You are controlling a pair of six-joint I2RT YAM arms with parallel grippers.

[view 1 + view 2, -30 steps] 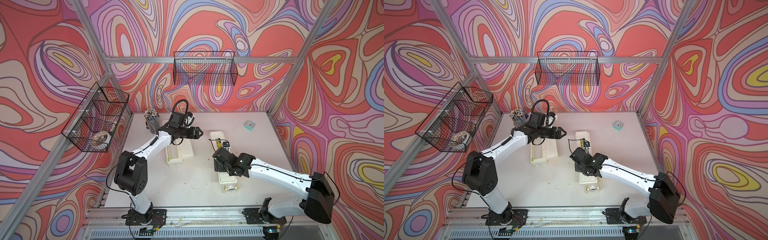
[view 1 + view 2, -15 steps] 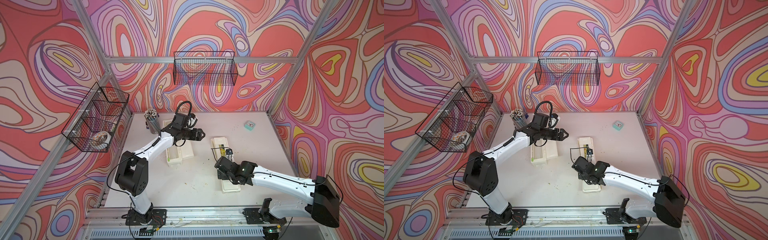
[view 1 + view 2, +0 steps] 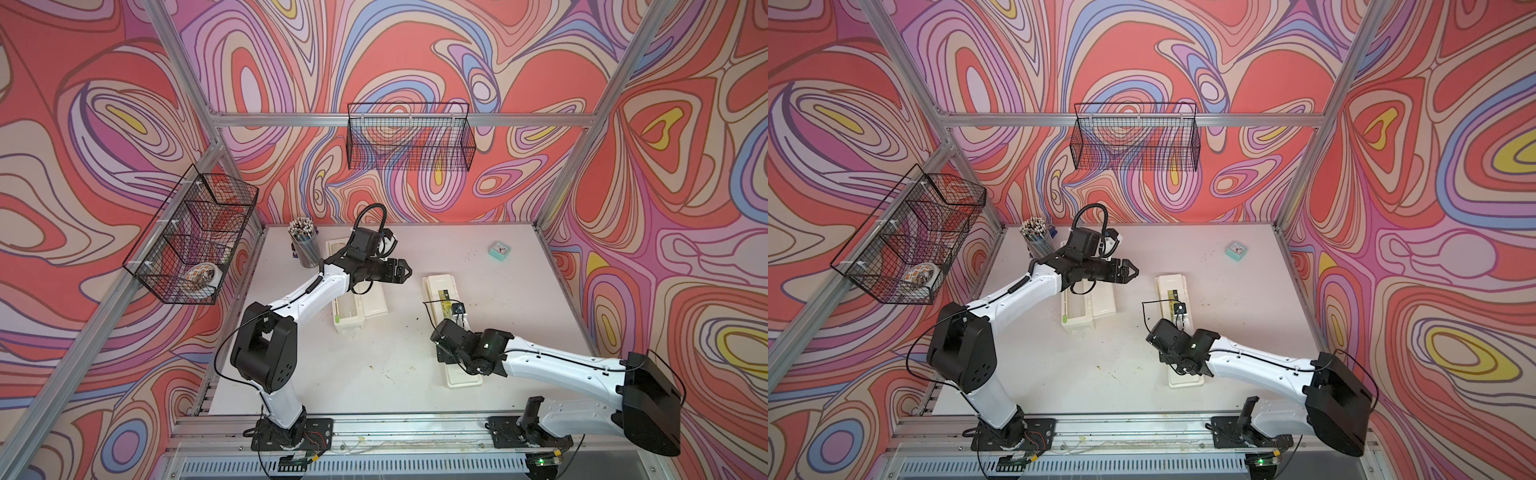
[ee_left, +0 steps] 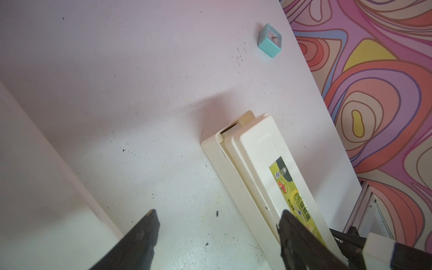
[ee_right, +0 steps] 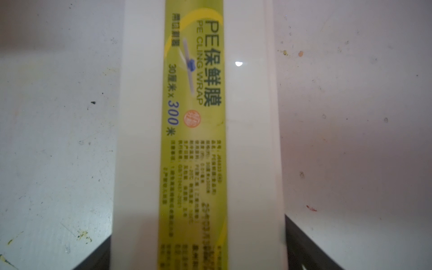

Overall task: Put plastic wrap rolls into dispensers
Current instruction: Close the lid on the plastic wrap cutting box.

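Note:
Two cream-white dispensers lie on the table. The left dispenser (image 3: 348, 309) stands with its lid folded open. Its trough looks pale, and I cannot tell whether a roll lies in it. No loose plastic wrap rolls show. The right dispenser's lid lies askew on it, not yet seated, its yellow label (image 5: 194, 131) facing up. My right gripper (image 3: 461, 365) hangs low over its near half. It is closed on the lid and holds it by its sides. My left gripper (image 3: 407, 271) is open in the air between the two boxes and holds nothing. Its fingertips (image 4: 149, 222) frame mostly bare table.
A cup of pencils (image 3: 305, 245) stands at the back left, next to the open dispenser. A small teal clock (image 3: 500, 251) sits at the back right. Black wire baskets hang on the back wall (image 3: 409, 141) and the left wall (image 3: 191, 237). The left basket holds a bowl.
My right gripper has carried the right dispenser's lid down and toward the table's front edge, and the box has stayed put. My left gripper has moved a little to the right, still open.

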